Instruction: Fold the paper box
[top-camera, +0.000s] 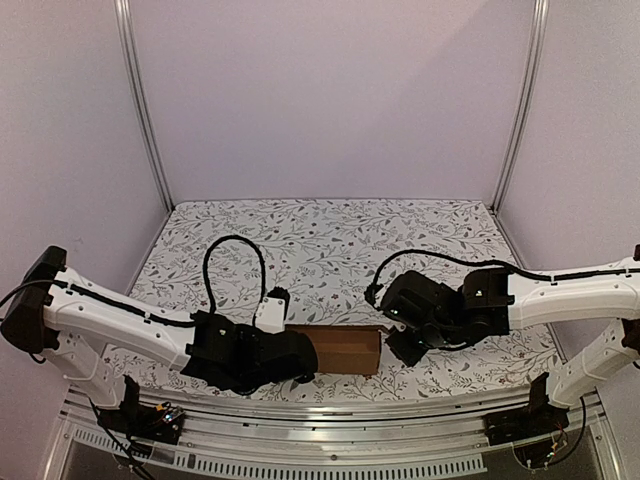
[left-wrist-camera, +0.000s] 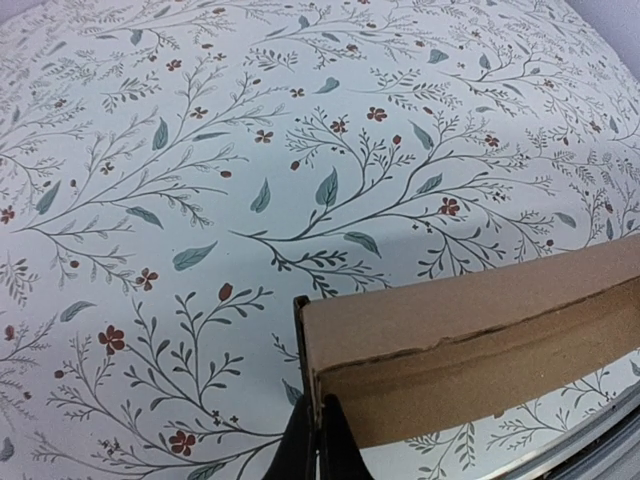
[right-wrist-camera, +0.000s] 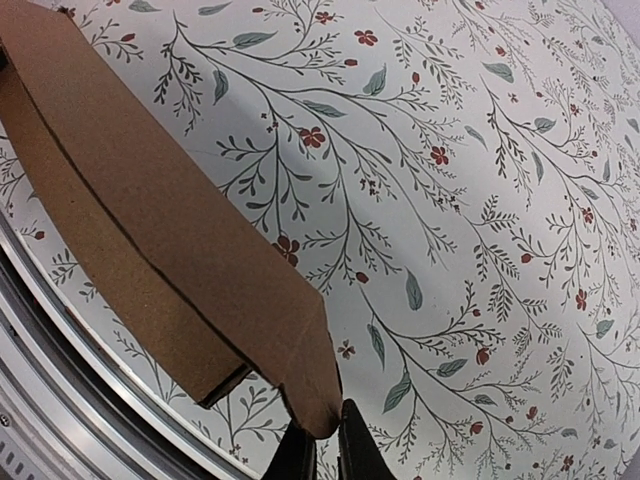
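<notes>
Low centre, top view: pinching paper box (top-camera: 345, 350) left end with left gripper (left-wrist-camera: 318, 442), nipping right end corner with right gripper (right-wrist-camera: 320, 447).

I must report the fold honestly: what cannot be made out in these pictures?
Top view: the left end of the paper box, covered by the left hand.
Left wrist view: the box's far end, cut off by the right edge.
Right wrist view: whether the right hand grips the box corner; only its fingertips show.
</notes>
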